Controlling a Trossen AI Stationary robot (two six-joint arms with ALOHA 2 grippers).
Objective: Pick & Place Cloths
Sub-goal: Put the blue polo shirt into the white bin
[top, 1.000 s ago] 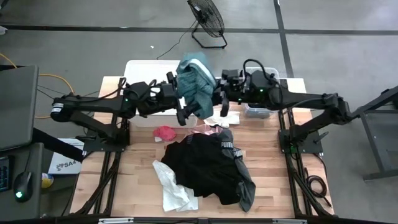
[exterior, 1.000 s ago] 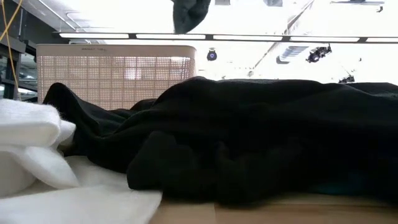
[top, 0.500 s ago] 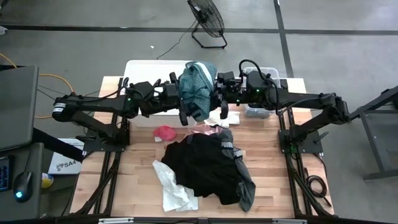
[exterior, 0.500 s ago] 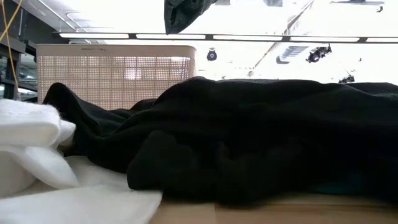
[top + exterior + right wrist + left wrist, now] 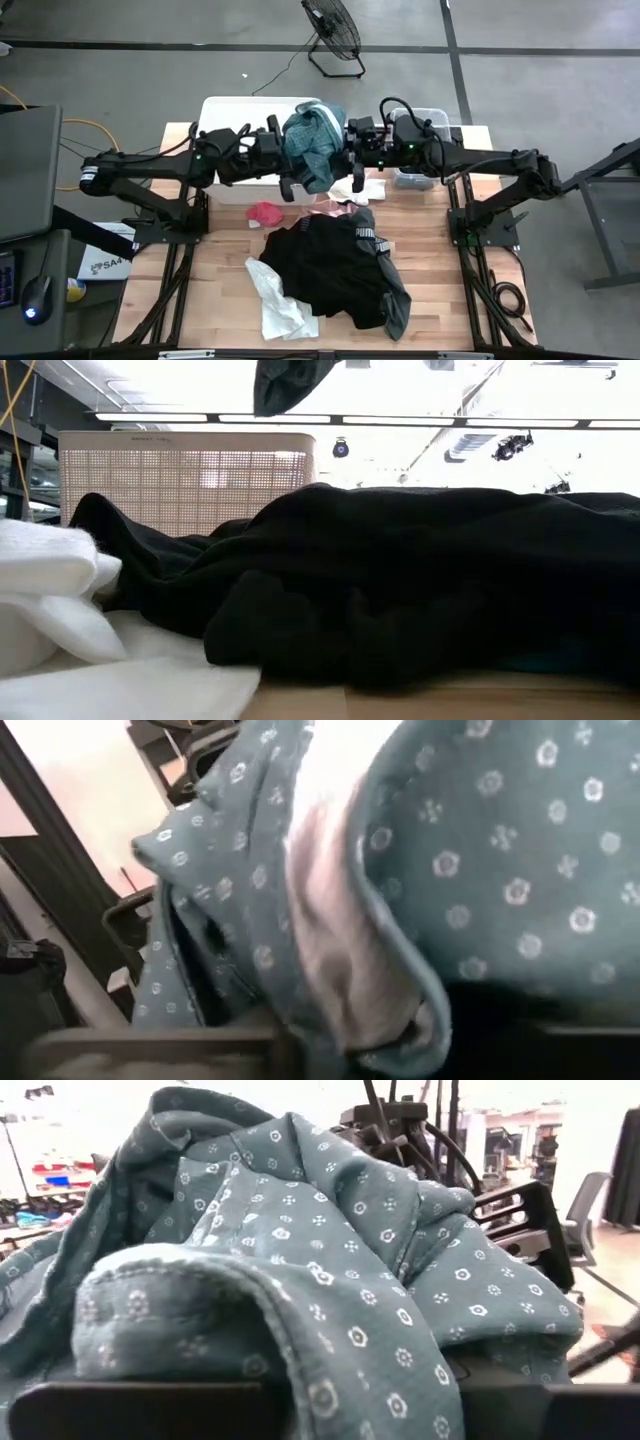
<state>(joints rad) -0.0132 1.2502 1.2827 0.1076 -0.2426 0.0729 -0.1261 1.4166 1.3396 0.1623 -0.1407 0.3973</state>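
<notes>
A teal cloth with small white flowers [image 5: 312, 140] hangs bunched high above the table's far edge, between my two grippers. My left gripper [image 5: 287, 155] comes at it from the table's left and my right gripper [image 5: 350, 160] from the right; both are shut on it. It fills both wrist views [image 5: 300, 1260] [image 5: 480, 870]. Its lower end shows at the top of the low view [image 5: 290, 380]. On the table lie a black pile [image 5: 330, 265], a white cloth [image 5: 280, 305], a red-pink piece [image 5: 265, 212] and a grey piece [image 5: 397, 300]. My left gripper has a thick fold of the teal cloth [image 5: 250, 1350], several layers, coming level from the table's left. The cloth billows over the fingers and hides the pads. My right gripper has a gathered fold [image 5: 370, 1010], coming level from the right. The cloth hangs clear of the table.
A white slatted basket [image 5: 240, 110] stands at the far edge under and behind the left gripper, also in the low view [image 5: 190, 490]. A clear tub [image 5: 415, 178] sits at the far right. A small white piece [image 5: 360, 190] lies below the right gripper.
The teal cloth has bunched up tighter between the two grippers, and its hanging lower end has swung toward the table's left. Both arms have stayed about where they were.
</notes>
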